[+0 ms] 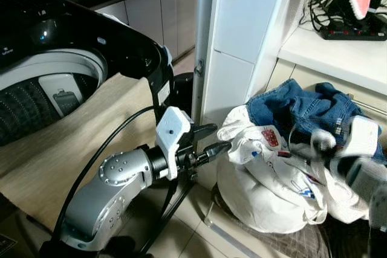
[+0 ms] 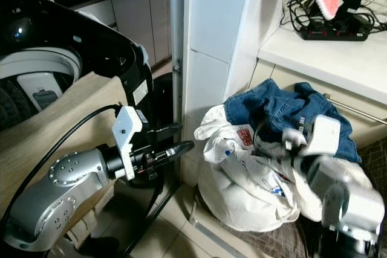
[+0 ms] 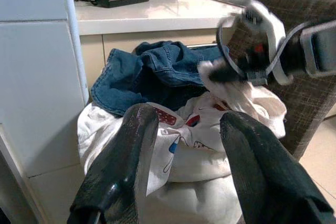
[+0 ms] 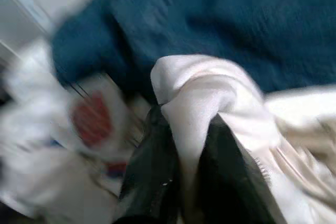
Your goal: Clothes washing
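The white garment (image 4: 199, 103) looks soft, light and limp; it should drape and stretch rather than lift as one piece, so a pinched fold near the top of the heap seems the best hold; expect it to snag on the jeans (image 1: 302, 110) lying over the back of the pile; laundry sits heaped in a white bag (image 1: 266, 200) on a brown chair beside the white cabinet (image 1: 242, 34), washing machine (image 1: 54, 83) to the left; right end effector (image 4: 186, 145) clenched on a fold of the white cloth, view blurred; left end effector (image 3: 181, 150) released, fingers spread, pointed at the pile but short of it; cloth white with small red and blue prints.
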{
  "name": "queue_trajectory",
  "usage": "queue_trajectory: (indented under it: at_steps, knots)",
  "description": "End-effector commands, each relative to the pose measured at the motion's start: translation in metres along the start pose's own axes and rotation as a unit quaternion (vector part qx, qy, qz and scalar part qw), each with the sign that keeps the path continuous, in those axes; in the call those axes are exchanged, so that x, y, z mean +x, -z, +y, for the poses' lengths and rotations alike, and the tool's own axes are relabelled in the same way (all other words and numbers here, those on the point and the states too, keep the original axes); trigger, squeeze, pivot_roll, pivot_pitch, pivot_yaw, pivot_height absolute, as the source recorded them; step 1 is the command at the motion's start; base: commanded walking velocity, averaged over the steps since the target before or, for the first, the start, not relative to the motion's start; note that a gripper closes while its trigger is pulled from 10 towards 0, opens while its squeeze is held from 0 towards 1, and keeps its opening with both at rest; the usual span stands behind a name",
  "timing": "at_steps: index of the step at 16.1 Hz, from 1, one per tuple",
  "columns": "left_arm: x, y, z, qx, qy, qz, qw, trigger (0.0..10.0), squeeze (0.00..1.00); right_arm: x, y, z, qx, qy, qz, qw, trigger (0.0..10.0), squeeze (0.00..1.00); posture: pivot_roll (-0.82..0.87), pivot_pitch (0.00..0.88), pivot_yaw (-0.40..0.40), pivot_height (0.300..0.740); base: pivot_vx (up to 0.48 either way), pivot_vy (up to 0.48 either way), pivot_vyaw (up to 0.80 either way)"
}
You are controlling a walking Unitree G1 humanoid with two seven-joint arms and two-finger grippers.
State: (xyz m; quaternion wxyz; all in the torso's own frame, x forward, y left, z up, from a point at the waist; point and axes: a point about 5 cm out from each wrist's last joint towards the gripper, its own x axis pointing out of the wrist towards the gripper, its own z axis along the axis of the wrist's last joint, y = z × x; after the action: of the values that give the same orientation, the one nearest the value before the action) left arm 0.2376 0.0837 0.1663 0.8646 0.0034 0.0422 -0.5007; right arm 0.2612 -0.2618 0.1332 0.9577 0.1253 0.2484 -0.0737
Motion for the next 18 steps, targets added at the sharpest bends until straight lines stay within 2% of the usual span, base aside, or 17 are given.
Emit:
queue_trajectory:
  at_steps: [1, 2, 4, 5, 6, 7, 8, 10, 11, 12, 15, 18]
  knots:
    - [0.002, -0.005, 0.002, 0.006, -0.008, -0.009, 1.0, 10.0, 0.0, -0.007, -0.022, 0.012, 0.018, -0.044, -0.042, 0.998, 0.0, 0.0, -0.1, 0.0, -0.017, 0.74, 0.0, 0.0, 0.0]
    - [0.004, -0.011, 0.008, 0.016, -0.032, -0.026, 0.999, 10.0, 0.0, -0.012, -0.038, 0.026, 0.027, -0.095, -0.064, 0.993, 0.0, 0.0, -0.1, 0.0, -0.017, 0.74, 0.0, 0.0, 0.0]
    - [0.012, -0.028, 0.024, 0.027, -0.093, -0.077, 0.992, 10.0, 0.0, -0.028, -0.066, 0.062, -0.005, -0.215, -0.091, 0.972, 0.0, 0.0, -0.1, 0.0, -0.018, 0.74, 0.0, 0.0, 0.0]
    - [0.016, -0.035, 0.026, 0.024, -0.097, -0.093, 0.991, 10.0, 0.0, -0.035, -0.075, 0.076, -0.017, -0.261, -0.102, 0.96, 0.0, 0.0, -0.1, 0.0, -0.018, 0.74, 0.0, 0.0, 0.0]
    - [0.022, -0.043, 0.026, 0.024, -0.093, -0.111, 0.989, 10.0, 0.0, -0.046, -0.087, 0.096, -0.019, -0.326, -0.116, 0.938, 0.0, 0.0, -0.1, 0.0, -0.02, 0.74, 0.0, 0.0, 0.0]
    - [0.027, -0.049, 0.024, 0.027, -0.087, -0.122, 0.988, 10.0, 0.0, -0.053, -0.094, 0.108, -0.013, -0.367, -0.126, 0.921, 0.0, 0.0, -0.1, 0.0, -0.02, 0.74, 0.0, 0.0, 0.0]
    - [0.034, -0.055, 0.022, 0.028, -0.08, -0.138, 0.987, 10.0, 0.0, -0.063, -0.102, 0.122, -0.006, -0.419, -0.135, 0.898, 0.0, 0.0, -0.1, 0.0, -0.025, 0.74, 0.0, 0.0, 0.0]
    - [0.048, -0.069, 0.02, 0.021, -0.082, -0.178, 0.98, 10.0, 0.0, -0.075, -0.116, 0.138, 0.022, -0.492, -0.15, 0.858, 0.0, 0.0, -0.1, 0.0, -0.029, 0.74, 0.0, 0.0, 0.0]
    - [0.053, -0.07, 0.017, 0.021, -0.073, -0.18, 0.981, 10.0, 0.0, -0.079, -0.121, 0.141, 0.035, -0.51, -0.154, 0.845, 0.0, 0.0, -0.1, 0.0, -0.029, 0.74, 0.0, 0.0, 0.0]
    - [0.058, -0.067, 0.011, 0.015, -0.054, -0.177, 0.983, 10.0, 0.0, -0.081, -0.125, 0.143, 0.042, -0.522, -0.158, 0.837, 0.0, 0.0, -0.1, 0.0, -0.029, 0.74, 0.0, 0.0, 0.0]
    - [0.064, -0.059, -0.008, 0.002, 0.008, -0.169, 0.986, 10.0, 0.0, -0.084, -0.127, 0.145, 0.051, -0.53, -0.151, 0.833, 0.0, 0.0, -0.1, 0.0, -0.029, 0.74, 0.0, 0.0, 0.0]
    - [0.07, -0.05, -0.007, 0.017, -0.011, -0.146, 0.989, 10.0, 0.0, -0.087, -0.127, 0.147, 0.053, -0.536, -0.148, 0.829, 0.0, 0.0, -0.1, 0.0, -0.029, 0.74, 0.0, 0.0, 0.0]
